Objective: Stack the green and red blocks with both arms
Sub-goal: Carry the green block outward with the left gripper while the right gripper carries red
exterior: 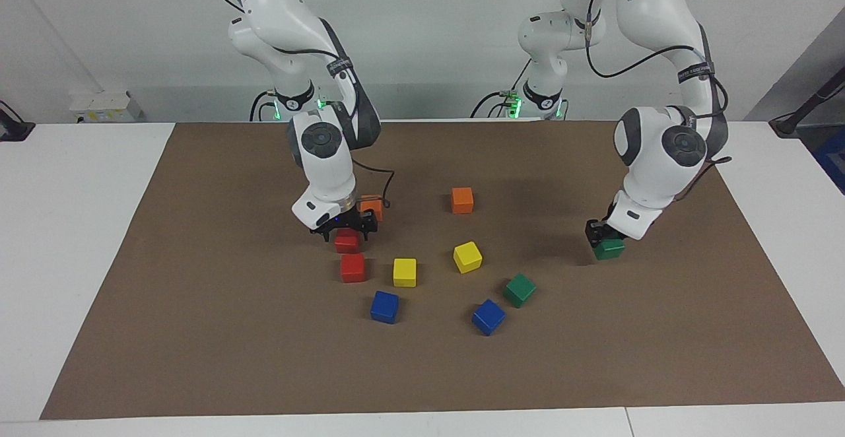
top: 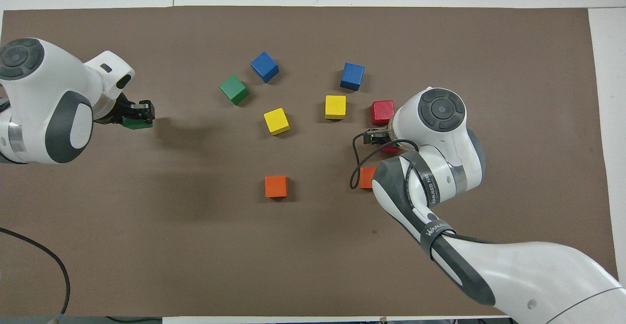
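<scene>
left gripper (exterior: 604, 237): pinching a matte green cube (exterior: 608, 249), above the brown mat (exterior: 198, 331) toward the left arm's edge
right gripper (exterior: 344, 227): spread over a red cube (exterior: 346, 241)

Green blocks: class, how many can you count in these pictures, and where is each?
2. One green block is held in the left pincer above the mat toward the left arm's end; the other green block lies beside a blue block.

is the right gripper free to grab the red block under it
Probably yes. The right gripper is open and empty just above that red block; the other red block and an orange block sit close but apart.
</scene>
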Motion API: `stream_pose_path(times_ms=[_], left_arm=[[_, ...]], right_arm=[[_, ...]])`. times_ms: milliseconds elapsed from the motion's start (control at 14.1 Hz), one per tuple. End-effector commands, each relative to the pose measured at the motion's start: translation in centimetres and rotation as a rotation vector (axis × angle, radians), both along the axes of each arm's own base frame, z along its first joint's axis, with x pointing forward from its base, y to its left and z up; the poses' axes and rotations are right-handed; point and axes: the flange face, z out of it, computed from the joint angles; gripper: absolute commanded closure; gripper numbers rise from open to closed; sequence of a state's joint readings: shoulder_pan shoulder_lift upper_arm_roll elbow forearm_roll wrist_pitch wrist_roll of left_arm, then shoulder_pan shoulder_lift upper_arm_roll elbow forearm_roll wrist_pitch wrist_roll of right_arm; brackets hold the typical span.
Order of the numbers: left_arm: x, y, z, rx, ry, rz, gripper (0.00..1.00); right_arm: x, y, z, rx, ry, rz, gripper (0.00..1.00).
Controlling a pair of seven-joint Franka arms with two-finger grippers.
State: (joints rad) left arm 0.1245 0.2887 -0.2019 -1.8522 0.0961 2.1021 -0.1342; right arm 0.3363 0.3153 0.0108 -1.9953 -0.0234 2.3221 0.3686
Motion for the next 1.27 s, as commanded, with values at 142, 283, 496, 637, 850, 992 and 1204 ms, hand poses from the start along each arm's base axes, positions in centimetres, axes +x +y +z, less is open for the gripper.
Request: stream_pose_path(times_ms=[142, 283, 496, 637, 850, 992, 1204], left_arm=[[0.6, 3.3, -1.3, -0.006, -0.002, -0.041, 1.00], [0.8, 3.8, -2.2, -0.011, -0.008, -0.077, 1.00], [1.0, 4.8, -3.2, -0.016, -0.010, -0.077, 1.00], [1.0, 5.0, -4.3, -0.022, -0.007, -0.077, 1.00], [1.0, 5.1, -4.4, -0.028, -0.010, -0.068, 1.00], [1.0, 5.3, -4.6, -0.031, -0.009, -0.054, 1.00], [0.6, 5.8, -5.0, -0.041, 0.001, -0.035, 1.00]], right_arm=[[-0.5, 0.6, -0.9, 0.007, 0.001, -0.018, 0.64], [-0.4, 0.6, -0.7, 0.004, 0.008, -0.038, 1.00], [0.1, 0.8, 0.9, -0.008, 0.037, -0.043, 1.00], [1.5, 0.6, 3.7, -0.018, 0.059, -0.057, 1.00], [4.0, -3.6, 8.5, -0.018, 0.068, -0.059, 1.00], [5.0, -7.9, 9.7, -0.011, 0.049, -0.019, 1.00], [6.0, -15.8, 10.5, -0.004, 0.034, 0.045, 1.00]])
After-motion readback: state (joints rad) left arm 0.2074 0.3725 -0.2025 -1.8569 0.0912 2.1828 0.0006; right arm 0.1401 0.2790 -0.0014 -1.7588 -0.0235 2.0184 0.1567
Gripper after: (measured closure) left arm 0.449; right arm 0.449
